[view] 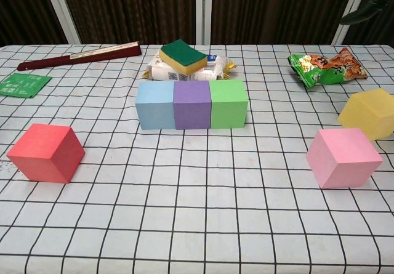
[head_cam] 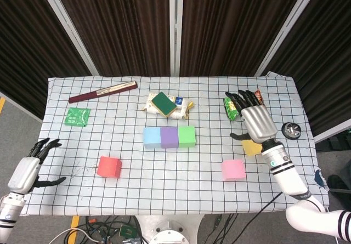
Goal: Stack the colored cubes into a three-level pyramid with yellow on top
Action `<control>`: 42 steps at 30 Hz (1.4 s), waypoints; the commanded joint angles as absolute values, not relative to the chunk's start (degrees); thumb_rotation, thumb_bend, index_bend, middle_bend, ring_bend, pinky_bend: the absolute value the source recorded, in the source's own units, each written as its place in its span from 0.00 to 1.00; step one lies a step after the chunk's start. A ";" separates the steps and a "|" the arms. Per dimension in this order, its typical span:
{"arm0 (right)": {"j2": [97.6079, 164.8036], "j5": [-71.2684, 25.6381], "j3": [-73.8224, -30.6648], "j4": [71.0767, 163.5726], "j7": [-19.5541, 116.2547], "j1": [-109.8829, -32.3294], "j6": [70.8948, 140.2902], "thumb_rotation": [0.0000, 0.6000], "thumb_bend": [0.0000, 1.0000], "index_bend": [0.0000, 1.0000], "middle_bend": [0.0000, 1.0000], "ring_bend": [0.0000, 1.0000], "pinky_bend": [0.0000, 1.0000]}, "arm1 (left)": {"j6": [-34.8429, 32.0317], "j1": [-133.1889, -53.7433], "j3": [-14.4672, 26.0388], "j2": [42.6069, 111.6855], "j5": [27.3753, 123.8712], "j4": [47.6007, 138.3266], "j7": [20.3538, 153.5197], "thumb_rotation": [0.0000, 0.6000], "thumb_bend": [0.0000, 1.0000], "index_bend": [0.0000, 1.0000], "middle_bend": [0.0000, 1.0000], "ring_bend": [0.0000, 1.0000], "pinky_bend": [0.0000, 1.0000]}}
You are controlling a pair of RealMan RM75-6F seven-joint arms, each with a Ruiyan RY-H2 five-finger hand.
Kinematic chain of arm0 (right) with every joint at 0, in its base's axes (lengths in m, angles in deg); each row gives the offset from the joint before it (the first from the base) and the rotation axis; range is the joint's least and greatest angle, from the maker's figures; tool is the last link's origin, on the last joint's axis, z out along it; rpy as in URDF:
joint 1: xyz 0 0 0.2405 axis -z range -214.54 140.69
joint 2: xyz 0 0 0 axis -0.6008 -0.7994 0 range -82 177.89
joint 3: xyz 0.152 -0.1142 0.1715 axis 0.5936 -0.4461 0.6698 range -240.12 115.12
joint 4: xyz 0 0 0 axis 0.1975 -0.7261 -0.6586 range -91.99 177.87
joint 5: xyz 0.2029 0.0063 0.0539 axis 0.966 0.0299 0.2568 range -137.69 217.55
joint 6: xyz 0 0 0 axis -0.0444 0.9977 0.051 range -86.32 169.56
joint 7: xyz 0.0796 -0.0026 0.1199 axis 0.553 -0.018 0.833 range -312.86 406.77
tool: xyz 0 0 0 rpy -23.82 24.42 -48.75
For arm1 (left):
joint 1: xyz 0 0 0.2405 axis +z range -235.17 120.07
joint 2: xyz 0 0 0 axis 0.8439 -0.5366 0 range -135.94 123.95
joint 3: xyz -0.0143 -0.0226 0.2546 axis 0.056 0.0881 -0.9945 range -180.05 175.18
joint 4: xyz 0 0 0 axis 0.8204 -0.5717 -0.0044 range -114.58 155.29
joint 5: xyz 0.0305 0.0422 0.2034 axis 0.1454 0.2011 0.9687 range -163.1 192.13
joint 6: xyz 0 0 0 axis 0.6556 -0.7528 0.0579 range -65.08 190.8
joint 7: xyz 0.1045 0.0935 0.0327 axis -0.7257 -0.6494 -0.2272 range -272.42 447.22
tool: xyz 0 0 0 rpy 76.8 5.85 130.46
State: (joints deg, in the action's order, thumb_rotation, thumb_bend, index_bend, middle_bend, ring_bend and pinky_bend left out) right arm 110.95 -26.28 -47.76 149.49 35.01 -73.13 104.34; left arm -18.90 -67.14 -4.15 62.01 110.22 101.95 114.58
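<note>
While right hand (head_cam: pixel 256 122) hovers empty, cube row (head_cam: pixel 169 137) runs left-right.

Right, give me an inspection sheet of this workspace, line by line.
Surface: table under a white cloth with a black grid.
Job's things: blue cube, purple cube and green cube in one touching row; red cube, pink cube and yellow cube apart, none stacked.
Clutter: sponge on a white packet, snack bag, folded fan, green sachet, small round black thing.
Hands: left hand open, fingers over the table's left edge; right hand open above the yellow cube.
Cables: bundle below the table's front edge.
Surroundings: dark curtains.
</note>
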 commanded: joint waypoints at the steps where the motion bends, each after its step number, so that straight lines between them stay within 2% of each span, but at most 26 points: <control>1: 109.05 -28.88 -48.96 149.91 38.65 -70.58 106.13 1.00 0.00 0.00 0.13 0.00 0.00 | -16.59 -69.63 -6.22 61.76 114.39 104.58 110.60 1.00 0.00 0.08 0.19 0.01 0.06; 9: 105.94 -34.08 -49.92 148.94 45.91 -67.21 108.51 1.00 0.00 0.00 0.13 0.00 0.00 | -8.96 -74.54 -7.18 66.04 115.94 104.00 104.97 1.00 0.00 0.06 0.18 0.01 0.06; 20: 105.07 -37.07 -50.93 146.62 51.02 -65.53 108.68 1.00 0.00 0.00 0.13 0.00 0.00 | -5.33 -78.53 -6.13 69.61 113.55 101.74 107.29 1.00 0.00 0.04 0.18 0.01 0.08; 30: 105.69 -37.30 -51.30 145.18 51.19 -64.82 108.83 1.00 0.00 0.00 0.13 0.00 0.00 | -3.18 -81.22 -5.71 75.09 112.18 93.66 107.81 1.00 0.00 0.04 0.21 0.01 0.08; 42: 106.50 -36.63 -51.22 143.65 52.03 -64.19 108.77 1.00 0.00 0.00 0.13 0.00 0.00 | -6.38 -82.07 -4.96 77.69 111.38 91.54 110.26 1.00 0.15 0.12 0.48 0.04 0.08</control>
